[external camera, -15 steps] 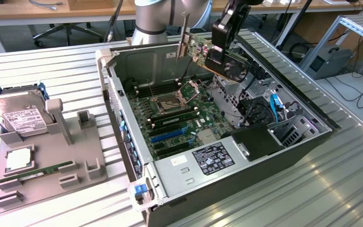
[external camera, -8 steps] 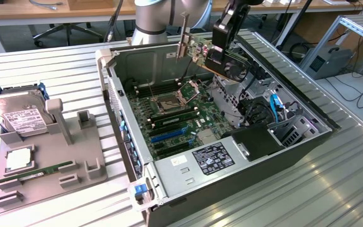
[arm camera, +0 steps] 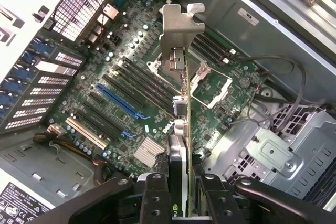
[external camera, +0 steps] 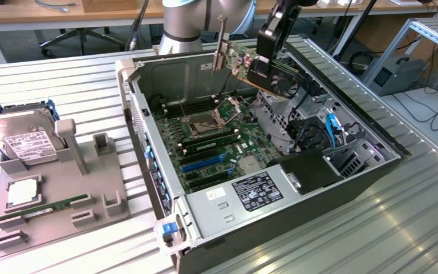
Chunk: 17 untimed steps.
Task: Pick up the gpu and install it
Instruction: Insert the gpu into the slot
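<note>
- A grey plastic parts tray (external camera: pixel 52 228) is sitting near the exterior view's left edge of the ribbed metal table (external camera: pixel 401 228). It is cradling a silver hard drive with a white label (external camera: pixel 25 142) and a thin green RAM stick (external camera: pixel 44 208), and nothing is touching either.
- A black open-sided computer case (external camera: pixel 295 222) is lying flat mid-table, so its green motherboard (external camera: pixel 211 142) is facing upward for access from above.
- The gpu (external camera: pixel 261 71), a green circuit card with a black fan cooler, is hanging tilted above the case's far edge, clear of the board and not yet seated.
- The black gripper (external camera: pixel 268 57) is clamping the card from above, probably to leave its connector edge free.
- The wrist view is giving the card edge-on (arm camera: pixel 181 129), with fingers (arm camera: pixel 155 203) pressing on both faces and the silver end bracket (arm camera: pixel 178 30) pointing away. The long blue expansion slots (arm camera: pixel 123 103) are lying beside the card's line, not under it.
</note>
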Motion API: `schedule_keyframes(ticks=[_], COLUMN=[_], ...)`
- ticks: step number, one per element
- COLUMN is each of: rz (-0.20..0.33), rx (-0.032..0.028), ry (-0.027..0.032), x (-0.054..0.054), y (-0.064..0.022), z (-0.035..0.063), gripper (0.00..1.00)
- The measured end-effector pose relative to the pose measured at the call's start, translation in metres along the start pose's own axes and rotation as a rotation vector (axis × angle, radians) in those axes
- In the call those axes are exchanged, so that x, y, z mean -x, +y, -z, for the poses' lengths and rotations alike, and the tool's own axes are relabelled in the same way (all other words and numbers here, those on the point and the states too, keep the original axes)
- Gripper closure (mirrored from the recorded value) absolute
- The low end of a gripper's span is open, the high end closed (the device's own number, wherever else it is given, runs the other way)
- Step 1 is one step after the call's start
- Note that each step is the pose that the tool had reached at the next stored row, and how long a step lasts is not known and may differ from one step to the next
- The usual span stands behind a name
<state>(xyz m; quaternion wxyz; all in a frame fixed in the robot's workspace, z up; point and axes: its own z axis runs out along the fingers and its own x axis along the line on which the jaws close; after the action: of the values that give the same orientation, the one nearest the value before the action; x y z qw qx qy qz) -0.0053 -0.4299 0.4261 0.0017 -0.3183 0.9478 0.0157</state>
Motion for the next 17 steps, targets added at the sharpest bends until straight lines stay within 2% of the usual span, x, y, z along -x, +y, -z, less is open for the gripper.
schedule_keyframes(ticks=[17], rz=[0.040], rx=[0.0005], ry=[0.0012], x=[0.0000], y=[0.0000], z=[-0.0001], gripper=[0.73])
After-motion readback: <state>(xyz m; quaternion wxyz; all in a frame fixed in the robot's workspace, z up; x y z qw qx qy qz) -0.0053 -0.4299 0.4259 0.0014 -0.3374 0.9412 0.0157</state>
